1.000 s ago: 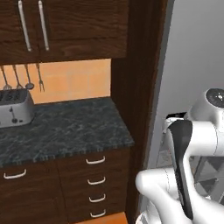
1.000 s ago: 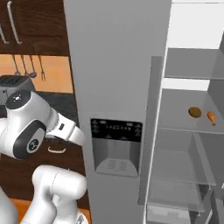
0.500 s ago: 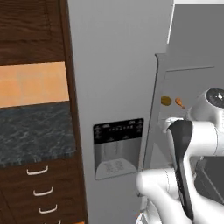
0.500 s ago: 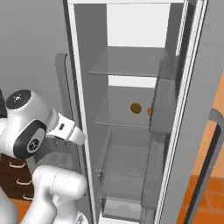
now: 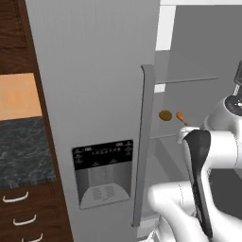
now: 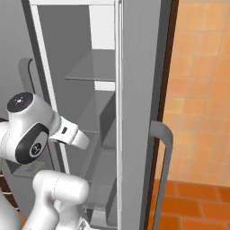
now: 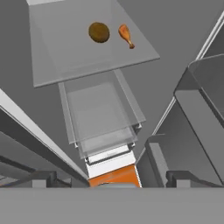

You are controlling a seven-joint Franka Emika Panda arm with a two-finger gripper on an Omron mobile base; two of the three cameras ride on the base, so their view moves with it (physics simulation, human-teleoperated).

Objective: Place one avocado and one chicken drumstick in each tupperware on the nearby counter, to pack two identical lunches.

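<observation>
A: How is the pincer [image 7: 105, 183] set?

B: Spread wide, nothing pinched, aimed into the open fridge. An avocado [image 7: 99, 32] and a chicken drumstick [image 7: 126, 35] are seen just beside each other on a glass shelf [image 7: 57, 52], far in.

A: Risks?

B: The round avocado could be nudged and rolled off. The clear drawer [image 7: 98, 111] below appears empty; the bench [image 5: 23, 151] lies left.
</observation>
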